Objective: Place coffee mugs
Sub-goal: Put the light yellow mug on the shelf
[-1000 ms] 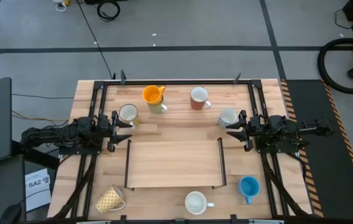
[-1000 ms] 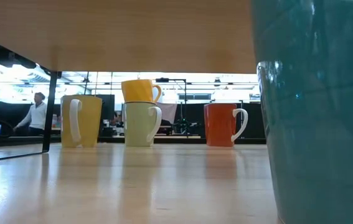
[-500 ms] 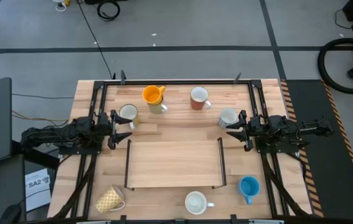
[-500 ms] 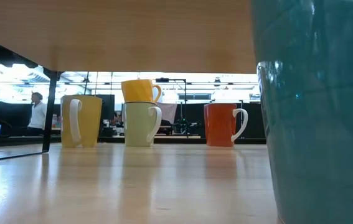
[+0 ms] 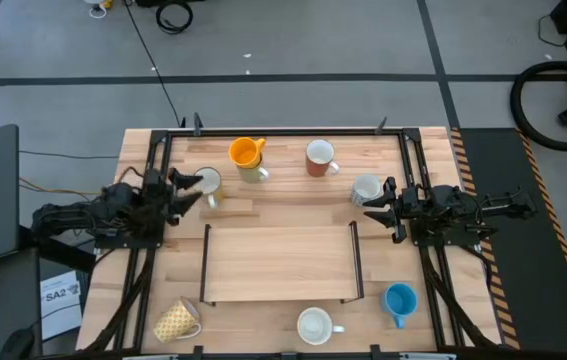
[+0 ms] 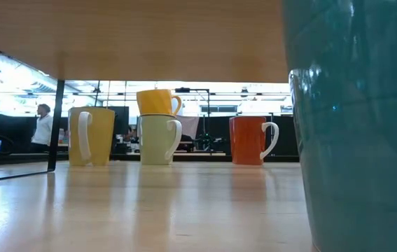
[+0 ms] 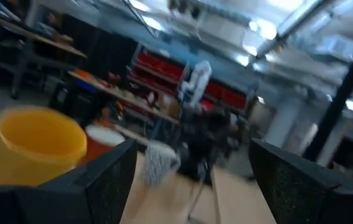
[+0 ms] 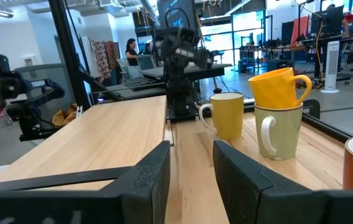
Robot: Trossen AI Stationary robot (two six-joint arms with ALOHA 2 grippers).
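From above I count eight mugs on the tabletop [image 5: 283, 250]: the orange mug [image 5: 245, 152] stacked on a pale one, six standing singly. The left gripper [image 5: 185, 187], jaws wide and empty, sits beside the cream mug [image 5: 206, 183]; the right gripper [image 5: 375, 207] is near the grey mug [image 5: 366, 188], and its jaws are part open. Low down, I see five mugs.

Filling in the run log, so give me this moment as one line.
left gripper: open, beside cream mug, holding nothing | right gripper: by grey mug | orange mug: stacked on pale mug
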